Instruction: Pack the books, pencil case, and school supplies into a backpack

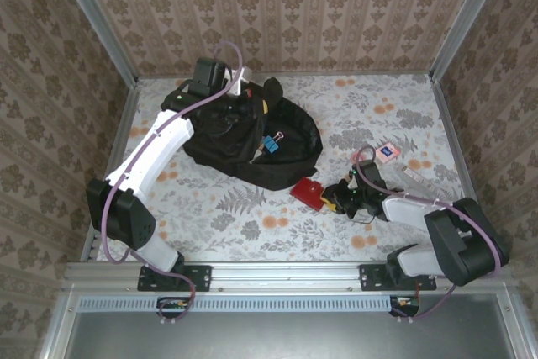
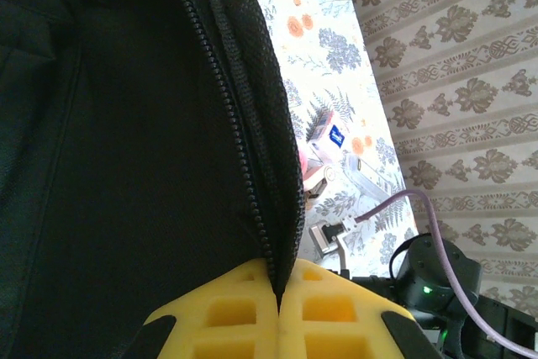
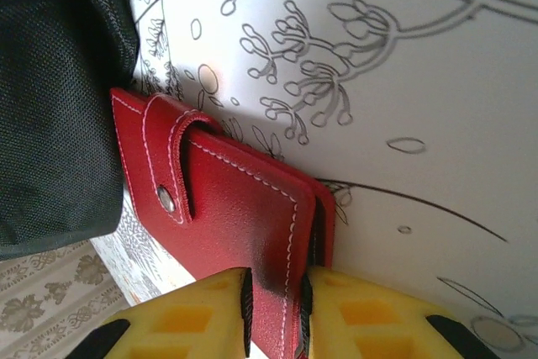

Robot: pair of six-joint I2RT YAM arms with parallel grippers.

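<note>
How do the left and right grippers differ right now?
Left gripper pinches the backpack's thin zip edge, jaws almost touching; right gripper clamps the thicker red case, jaws apart. The left is stretched to the far side of the table; the right is folded near its base. Both are shut on something.

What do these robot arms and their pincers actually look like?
The left arm and right arm have smooth white shells between chunky black joints, each trailing a purple cable. The left gripper and right gripper end in yellow fingers moulded with square pockets.
</note>
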